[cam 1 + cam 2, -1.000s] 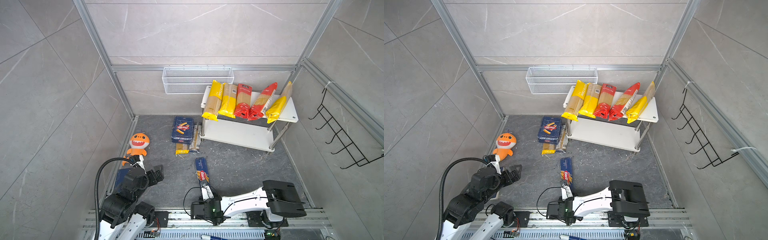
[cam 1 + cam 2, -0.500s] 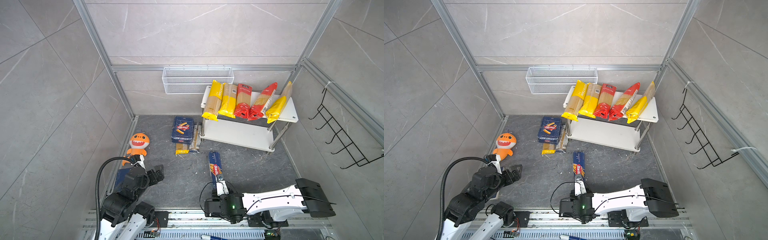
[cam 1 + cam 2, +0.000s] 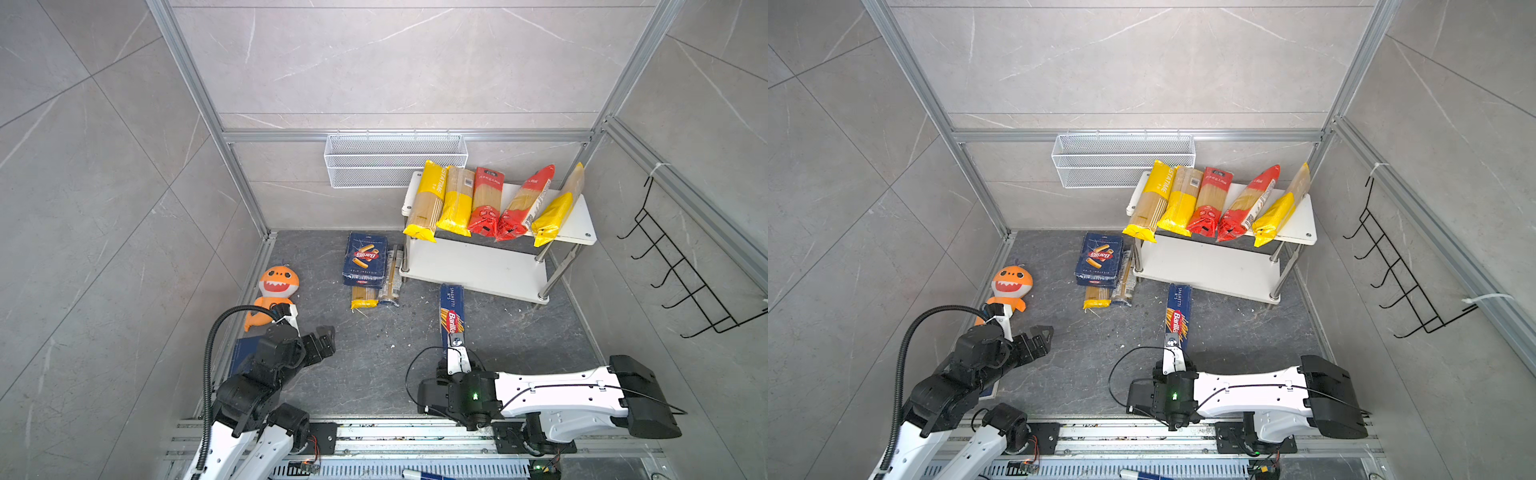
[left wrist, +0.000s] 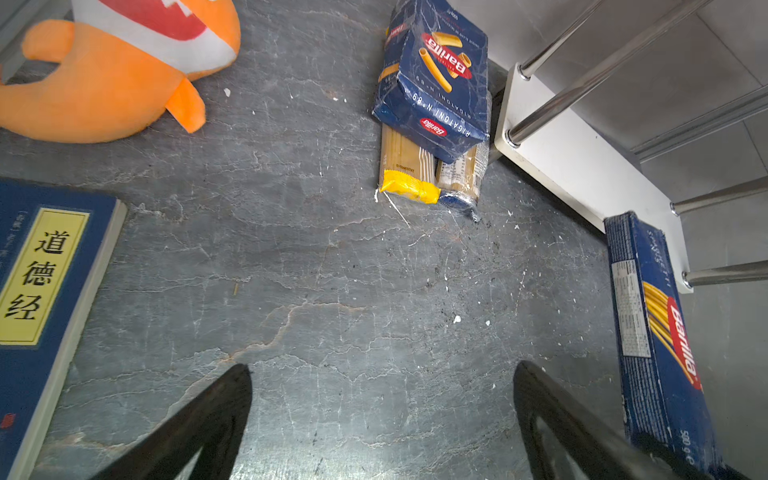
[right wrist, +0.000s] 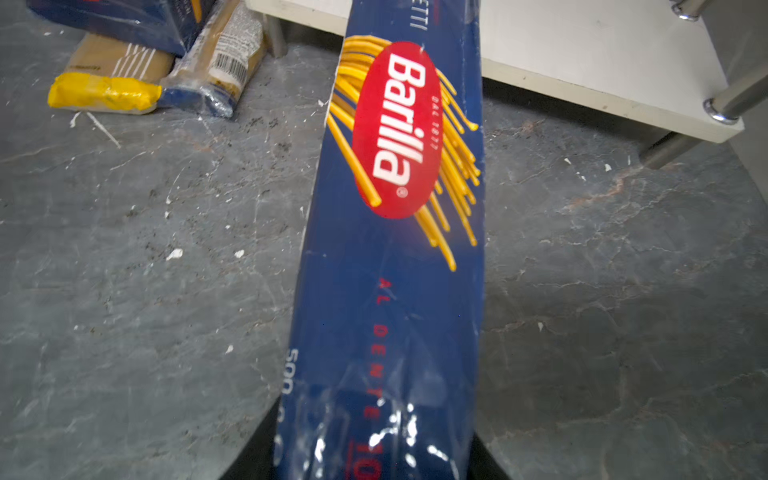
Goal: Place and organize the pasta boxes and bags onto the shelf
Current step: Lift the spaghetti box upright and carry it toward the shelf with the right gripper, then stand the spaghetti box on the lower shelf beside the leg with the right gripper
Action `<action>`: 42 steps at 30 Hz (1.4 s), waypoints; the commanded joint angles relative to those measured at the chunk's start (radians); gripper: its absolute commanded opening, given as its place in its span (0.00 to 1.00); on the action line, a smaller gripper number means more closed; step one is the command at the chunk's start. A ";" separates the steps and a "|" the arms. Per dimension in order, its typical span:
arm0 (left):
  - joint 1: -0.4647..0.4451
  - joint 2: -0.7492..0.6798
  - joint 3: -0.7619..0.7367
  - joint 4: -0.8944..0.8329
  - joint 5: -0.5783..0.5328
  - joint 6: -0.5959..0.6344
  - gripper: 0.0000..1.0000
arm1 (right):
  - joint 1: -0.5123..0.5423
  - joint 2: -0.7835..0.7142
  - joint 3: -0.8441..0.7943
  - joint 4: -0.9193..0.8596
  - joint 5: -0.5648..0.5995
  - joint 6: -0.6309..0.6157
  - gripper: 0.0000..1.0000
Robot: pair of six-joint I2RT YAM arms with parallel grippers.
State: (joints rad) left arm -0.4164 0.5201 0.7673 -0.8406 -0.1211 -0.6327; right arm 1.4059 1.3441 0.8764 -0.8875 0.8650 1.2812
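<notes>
Right gripper [image 3: 456, 344]: we see its jaws closed on the near end of the long narrow Barilla box [image 3: 452, 309], low and centre-right in both top views.
Long narrow Barilla box: it points away from the arm toward the shelf [image 3: 490, 272]. Its far end is at the front edge of the lower board, and we cannot tell whether they touch.
Left gripper [image 4: 382, 374]: the jaws are spread wide with nothing between them, over bare table [image 4: 332, 270] at lower left in both top views.
Wide Barilla box [image 3: 365, 259]: it lies on two bags [image 3: 376, 296] on the table, just left of the shelf.
Upper board: we count five bags [image 3: 478, 203] side by side, their near ends overhanging the front edge.
Lower board: it is bare.
Other things: the orange shark plush [image 3: 274, 291] and the blue book [image 4: 41, 291] are at the left, well apart from the shelf.
</notes>
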 commanded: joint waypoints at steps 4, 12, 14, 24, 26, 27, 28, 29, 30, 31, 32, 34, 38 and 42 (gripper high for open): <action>0.004 0.049 0.003 0.091 0.032 0.021 1.00 | -0.186 -0.082 0.002 0.297 0.033 -0.358 0.32; 0.004 0.116 -0.011 0.163 0.037 0.028 1.00 | -0.386 0.032 0.083 0.539 -0.088 -0.633 0.31; 0.004 0.137 -0.014 0.184 0.036 0.028 1.00 | -0.422 0.058 0.091 0.600 -0.118 -0.673 0.31; 0.004 0.202 -0.010 0.256 0.024 0.036 1.00 | -0.567 0.235 0.163 0.821 -0.189 -0.785 0.31; 0.004 0.202 -0.008 0.257 0.014 0.036 1.00 | -0.587 0.275 0.185 0.851 -0.191 -0.792 0.31; 0.004 0.200 -0.008 0.256 0.008 0.036 1.00 | -0.595 0.296 0.194 0.870 -0.186 -0.793 0.31; 0.004 0.198 -0.008 0.256 0.003 0.036 1.00 | -0.605 0.315 0.203 0.886 -0.190 -0.796 0.31; 0.004 0.196 -0.009 0.255 -0.001 0.036 1.00 | -0.612 0.331 0.214 0.898 -0.190 -0.798 0.31; 0.004 0.193 -0.010 0.255 -0.007 0.036 1.00 | -0.618 0.352 0.228 0.911 -0.185 -0.800 0.31; 0.004 0.189 -0.011 0.256 -0.010 0.037 1.00 | -0.624 0.369 0.243 0.921 -0.184 -0.804 0.31; 0.005 0.187 -0.011 0.257 -0.013 0.036 1.00 | -0.630 0.387 0.255 0.930 -0.183 -0.807 0.31; 0.005 0.187 -0.013 0.261 -0.018 0.039 1.00 | -0.644 0.425 0.291 0.942 -0.187 -0.809 0.31; 0.005 0.198 -0.009 0.267 -0.018 0.050 1.00 | -0.676 0.488 0.354 0.958 -0.202 -0.815 0.31; 0.005 0.221 -0.002 0.278 -0.013 0.059 1.00 | -0.712 0.540 0.408 0.952 -0.235 -0.804 0.32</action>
State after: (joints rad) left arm -0.4164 0.7311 0.7528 -0.6125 -0.1257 -0.6071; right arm 0.7147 1.8793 1.2087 -0.0616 0.5797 0.4892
